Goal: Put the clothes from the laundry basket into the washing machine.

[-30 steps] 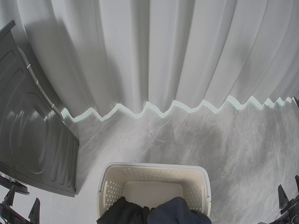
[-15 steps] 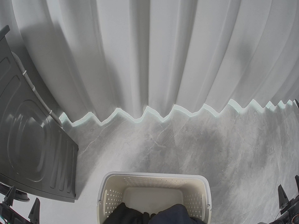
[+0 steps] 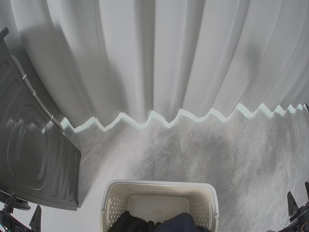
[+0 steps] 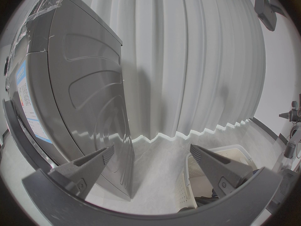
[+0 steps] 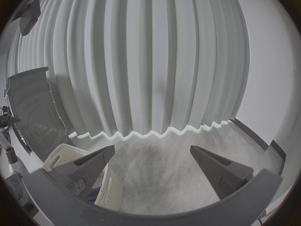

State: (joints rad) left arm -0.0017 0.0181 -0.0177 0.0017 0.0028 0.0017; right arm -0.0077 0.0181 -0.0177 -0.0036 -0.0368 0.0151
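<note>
A: Surroundings?
B: Curtain (image 3: pixel 161 49) behind. Washer (image 3: pixel 32 152) on the floor (image 3: pixel 225 152), left of the basket (image 3: pixel 160 186), a gap between them.
A: Hands?
B: Left hand (image 4: pixel 151 148) low beside the washer, right hand (image 5: pixel 152 148) low, right of the basket. Both released, holding nothing.
A: Clothes?
B: Dark clothes (image 3: pixel 180 221) at the basket's near end. Left wrist view adds the washer's labelled front.

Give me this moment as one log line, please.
left gripper: open, empty | right gripper: open, empty | basket: holds dark clothes | washer: left of basket, apart
</note>
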